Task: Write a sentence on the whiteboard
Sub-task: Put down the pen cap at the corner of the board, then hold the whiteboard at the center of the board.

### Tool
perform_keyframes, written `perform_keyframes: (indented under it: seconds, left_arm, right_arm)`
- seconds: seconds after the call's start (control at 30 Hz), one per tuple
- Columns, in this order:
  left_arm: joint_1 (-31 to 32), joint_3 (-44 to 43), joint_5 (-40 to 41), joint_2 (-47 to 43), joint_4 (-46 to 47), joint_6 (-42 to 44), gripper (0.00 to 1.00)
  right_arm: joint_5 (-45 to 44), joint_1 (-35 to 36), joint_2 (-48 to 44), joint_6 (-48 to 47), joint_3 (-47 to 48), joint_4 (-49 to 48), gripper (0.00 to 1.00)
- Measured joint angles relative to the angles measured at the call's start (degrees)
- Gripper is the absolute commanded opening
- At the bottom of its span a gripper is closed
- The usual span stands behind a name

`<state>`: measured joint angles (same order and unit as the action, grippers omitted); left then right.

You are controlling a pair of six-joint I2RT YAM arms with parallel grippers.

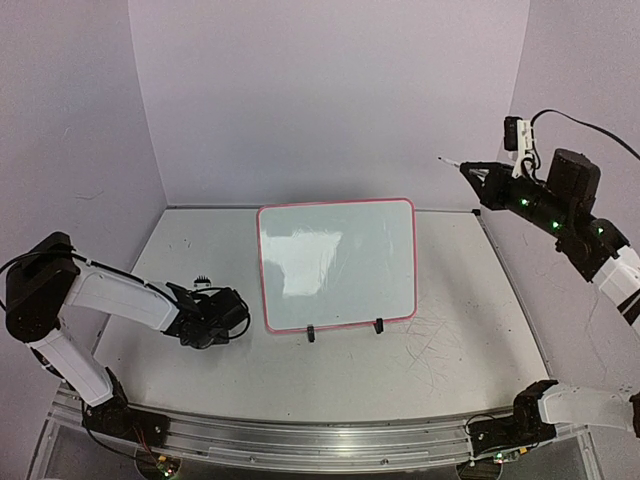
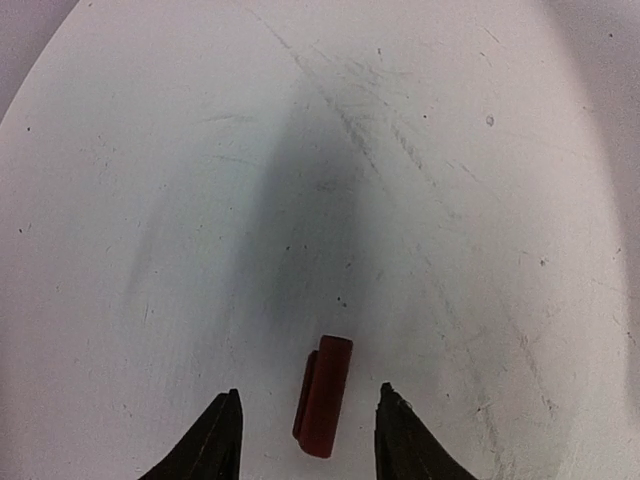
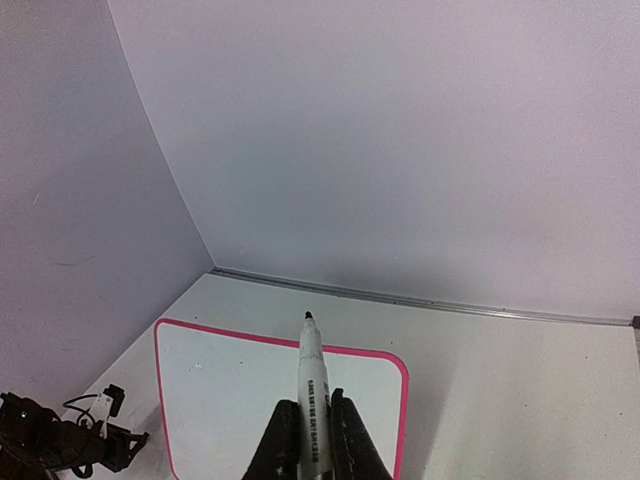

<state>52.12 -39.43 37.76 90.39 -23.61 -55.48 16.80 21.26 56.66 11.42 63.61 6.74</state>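
Note:
The whiteboard (image 1: 338, 262) with its pink frame stands tilted at the table's middle on two black clip feet. Its face is blank with a glare patch, and no sentence shows on it. Raised high at the right, my right gripper (image 1: 482, 180) is shut on a white marker (image 1: 455, 165) whose bare tip points left. The right wrist view shows the marker (image 3: 311, 365) between the right gripper's (image 3: 313, 405) jaws, above the whiteboard (image 3: 230, 400). Low over the table, left of the board, is my left gripper (image 1: 236, 320). It (image 2: 308, 392) is open, and a red cap (image 2: 325, 395) lies between its fingers, touching neither.
The white tabletop (image 1: 440, 350) is scuffed with grey scratches right of the board. Purple walls close the back and both sides. A metal rail (image 1: 300, 435) runs along the near edge with both arm bases on it.

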Motion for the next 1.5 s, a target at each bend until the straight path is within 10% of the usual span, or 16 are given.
perform_keyframes:
  seconds: [0.43, 0.7, 1.0, 1.5]
  left_arm:
    - [-5.64, -1.60, -2.58, -19.63, -1.71, 8.02, 0.89]
    - [-30.57, 2.31, -35.11, -35.16, 15.67, 19.21, 0.94]
    - [-36.63, 3.06, -70.76, -16.64, 32.69, 23.83, 0.96]
    - [-31.74, -8.12, -91.86, 0.82, 39.09, 30.84, 0.81]
  right_arm:
    - [-6.10, 0.00, 0.86, 0.46, 0.00, 3.63, 0.00]
    - [-8.17, 0.61, 3.68, 1.34, 0.40, 7.09, 0.00]
    - [-11.79, 18.81, 13.45, 0.37, 9.16, 8.49, 0.00]
    - [-15.20, 33.48, 32.80, -0.76, 16.01, 2.72, 0.00]
